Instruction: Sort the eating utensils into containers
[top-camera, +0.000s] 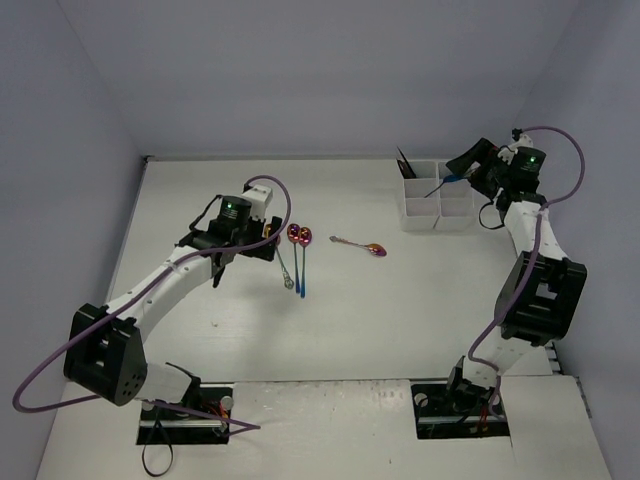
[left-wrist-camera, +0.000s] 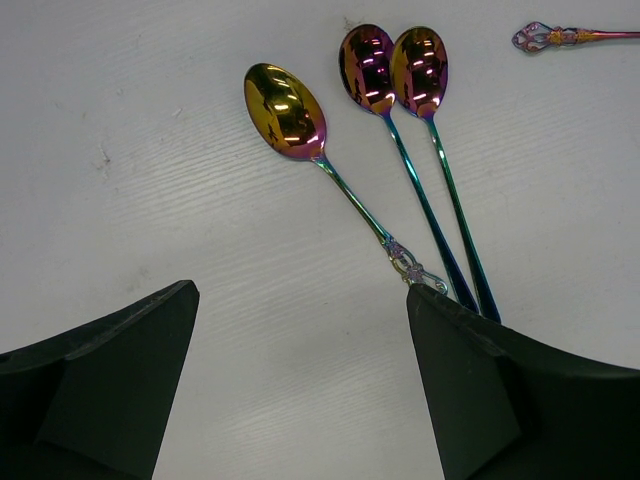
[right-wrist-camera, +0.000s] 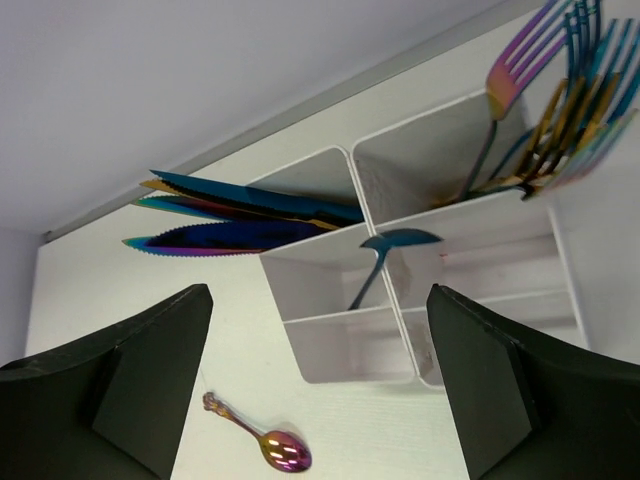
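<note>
Four spoons lie loose on the table (top-camera: 400, 320) near the middle of the top view. A pair of purple spoons (left-wrist-camera: 420, 70) lies side by side, a gold spoon (left-wrist-camera: 285, 112) is just to their left, and a short ornate spoon (top-camera: 362, 246) sits apart to their right. The left wrist view shows what the top view blurs. The pair's bowls almost touch, and the gold spoon's handle angles toward the pair's handles, ending just beside them.

The tray (top-camera: 420, 220) sits in the upper right of the top view, where its contents are hard to make out. The right wrist view shows them: knives (right-wrist-camera: 240, 215) lean out of one compartment, forks (right-wrist-camera: 560, 90) out of the next, and a teal spoon (right-wrist-camera: 398, 238) is tilted in a third.

The left gripper (left-wrist-camera: 300, 300) hangs left of the spoon handles, fingers spread wide and empty. The right gripper (right-wrist-camera: 320, 295) hovers above the tray, released, with nothing between its fingers.
</note>
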